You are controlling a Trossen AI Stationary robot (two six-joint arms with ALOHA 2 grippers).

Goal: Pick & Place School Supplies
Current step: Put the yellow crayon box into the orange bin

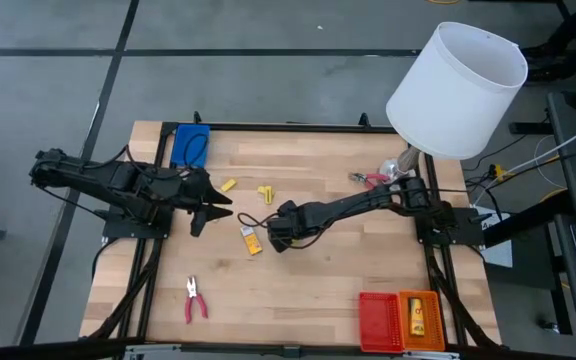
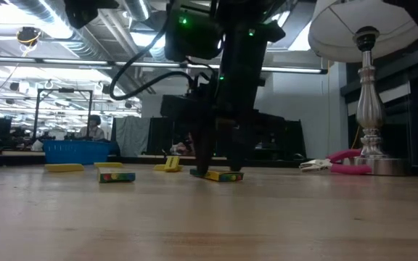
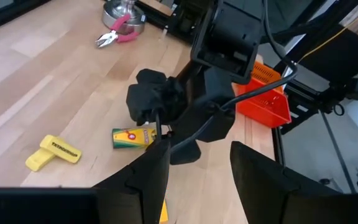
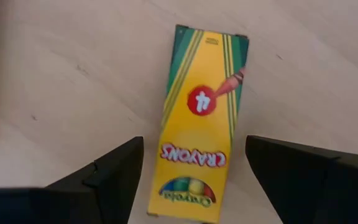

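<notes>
The right arm reaches leftward from its base at the table's right edge, stretched low across the wood to the table's middle, where the right gripper [image 1: 268,240] hangs directly over a crayon box [image 4: 201,121]. Its jaws are spread wide, one finger [image 4: 107,177] on each long side of the box with bare table between finger and cardboard, so nothing is held. The crayon box lies flat, face up; in the high view its long axis runs near to far with a slight slant. A second crayon box [image 1: 248,233] lies flat just to its left. Farther off, toward the table's far side, lie a yellow packet [image 1: 228,185] and some small yellow pieces [image 1: 264,192]. One pair of red-handled pliers [image 1: 195,298] lies near the front left, handles toward the near edge; another pair [image 1: 370,179] lies by the lamp [image 1: 455,90] at the far right. The left arm waits at the left side, bent at the elbow, the left gripper [image 1: 211,208] pointing right with fingers parted and empty.
</notes>
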